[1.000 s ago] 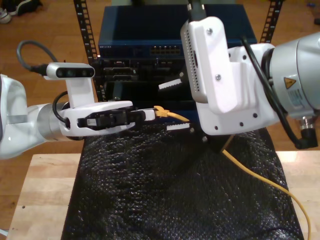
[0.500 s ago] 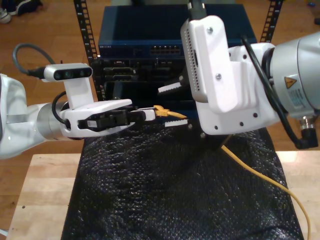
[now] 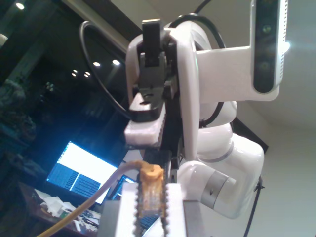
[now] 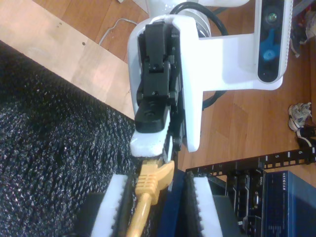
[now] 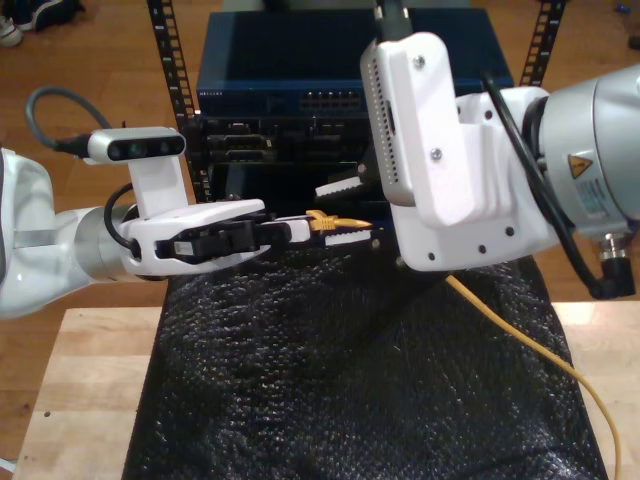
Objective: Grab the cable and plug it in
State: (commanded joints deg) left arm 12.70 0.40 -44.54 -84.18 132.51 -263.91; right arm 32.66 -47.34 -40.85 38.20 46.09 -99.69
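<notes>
The cable [image 5: 520,340] is a thin yellow-orange cord that crosses the black mat from the exterior view's right and ends in a plug [image 5: 322,222]. My first gripper [image 5: 300,228], on the arm at the exterior view's left, is shut on that plug [image 3: 150,195], which sits between its serrated fingers [image 3: 128,212]. My second gripper [image 5: 337,210] comes in from the exterior view's right. It is open, its white fingers [image 4: 111,207] standing on either side of the cord [image 4: 140,212] just behind the plug boot [image 4: 154,178]. The plug hangs in front of the rack, apart from it.
A rack with a blue network switch [image 5: 330,85] and darker units under it stands behind the grippers. A black bubble-wrap mat [image 5: 330,380] covers the wooden table [image 5: 80,400]. The second arm's large white wrist [image 5: 450,170] hides part of the rack.
The second gripper's lower finger has risen toward the plug, narrowing its jaws around the cord. The first gripper has kept hold of the plug and barely moved.
</notes>
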